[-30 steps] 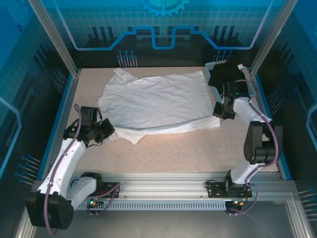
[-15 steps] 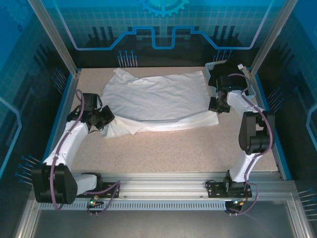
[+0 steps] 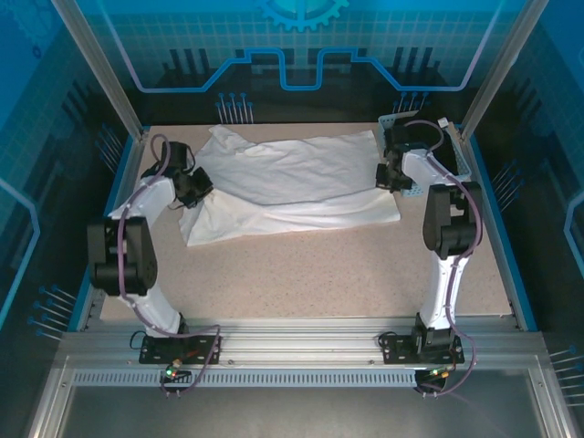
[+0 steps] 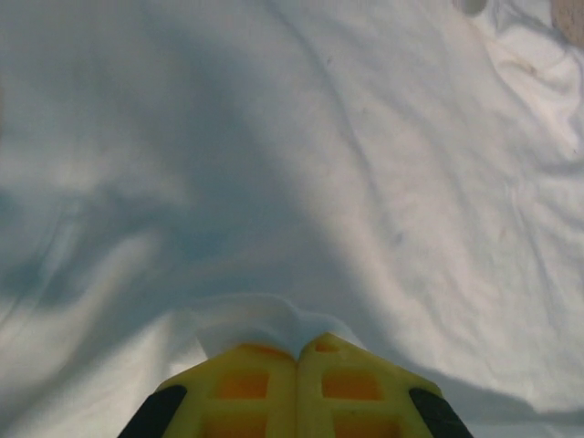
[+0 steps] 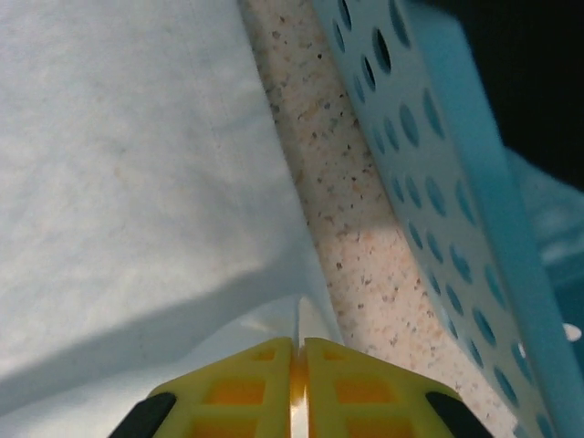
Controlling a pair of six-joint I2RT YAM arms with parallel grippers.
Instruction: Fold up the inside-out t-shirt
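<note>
Speckled table; t-shirt edges buried in left pincer, right pincer.

2 white arms, purple cables, yellow jaws

There is one white t-shirt on the one desk. One blue perforated basket stands at the far right corner, and one black garment is in it. There are two hands, one left hand and one right hand, each with two yellow fingers.
</note>
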